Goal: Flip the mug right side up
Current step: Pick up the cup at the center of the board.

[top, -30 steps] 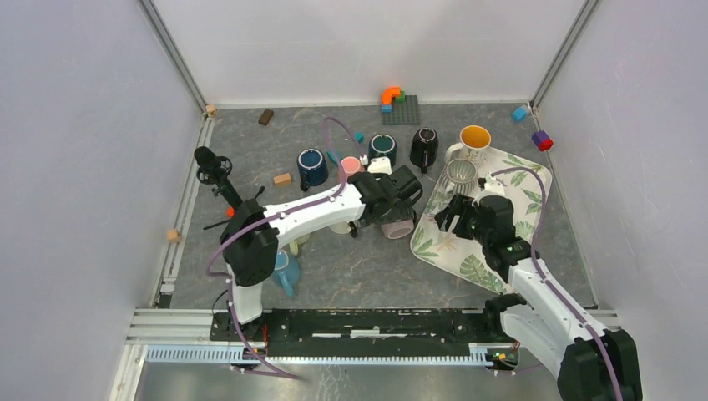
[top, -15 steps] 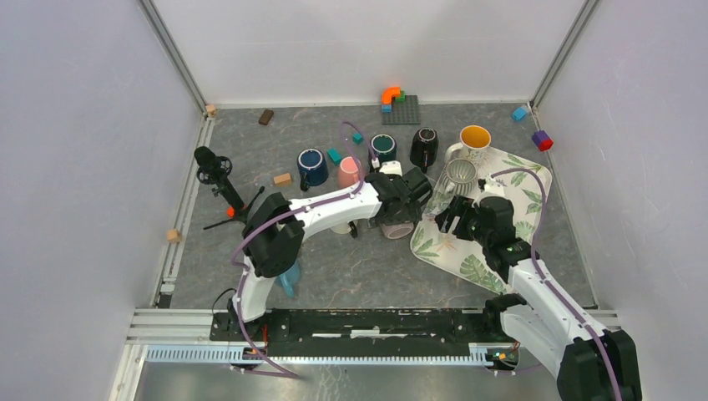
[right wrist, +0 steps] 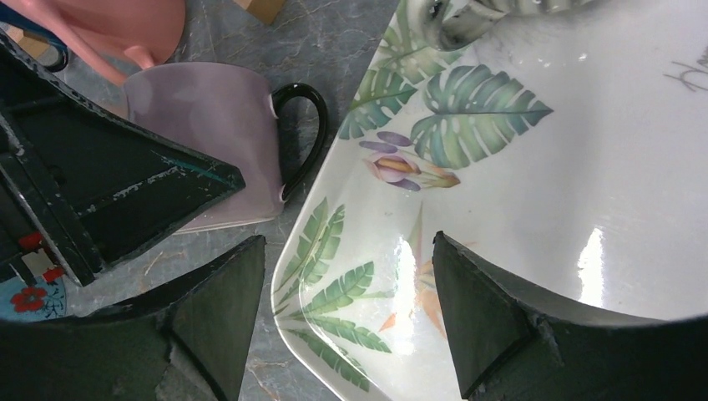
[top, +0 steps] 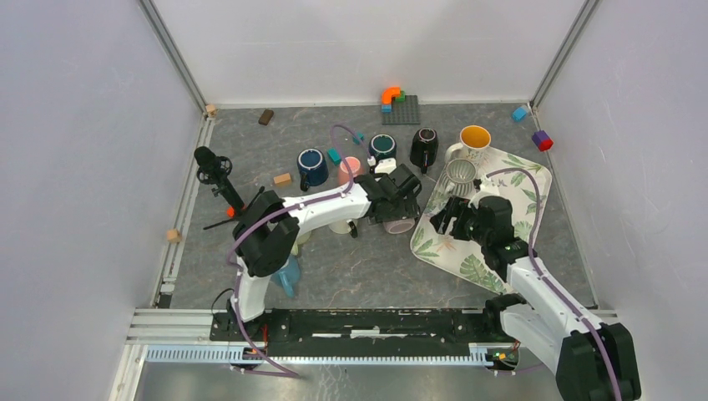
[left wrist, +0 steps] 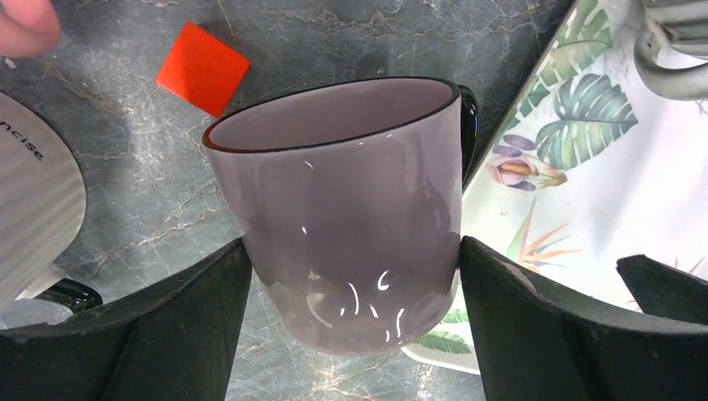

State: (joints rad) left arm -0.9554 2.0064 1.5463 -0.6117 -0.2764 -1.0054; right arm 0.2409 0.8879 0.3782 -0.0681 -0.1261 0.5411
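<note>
Lilac mug (left wrist: 342, 242), dark at the rim, pinched between the left jaws. Held wide apart by its belly, with one inner face pressed to each wall. Lay on its side, base toward the palm, mouth turned away from it. Whether rested on the surface (left wrist: 125, 192) or hung just clear of it, could not tell. Carried a black handle (left wrist: 470, 125) past the tip of the right-hand jaw, close against the edge of the leaf-printed tray (left wrist: 584, 209); touching or not, could not tell. Beyond the mouth, ahead of the left-hand jaw, showed a flat red square (left wrist: 203, 67) on the grey marbled surface, apart from the rim. Outside the left-hand jaw, a pale smooth mug (left wrist: 37, 192), clear of the lilac mug. Ahead and to the right, on the tray, part of a grey ribbed mug (left wrist: 676, 50).

Right jaws spread, with nothing between them but the tray's near corner below. Hovered over that corner, the lilac mug off to their left. Farther left and ahead, a pink mug (right wrist: 108, 25).

Well beyond both pairs of jaws, seen from above: a yellow-lined mug (top: 475, 138) at the tray's far corner, then a black mug (top: 424, 149), a teal mug (top: 382, 145) and a dark blue mug (top: 312, 165) in a loose row.
</note>
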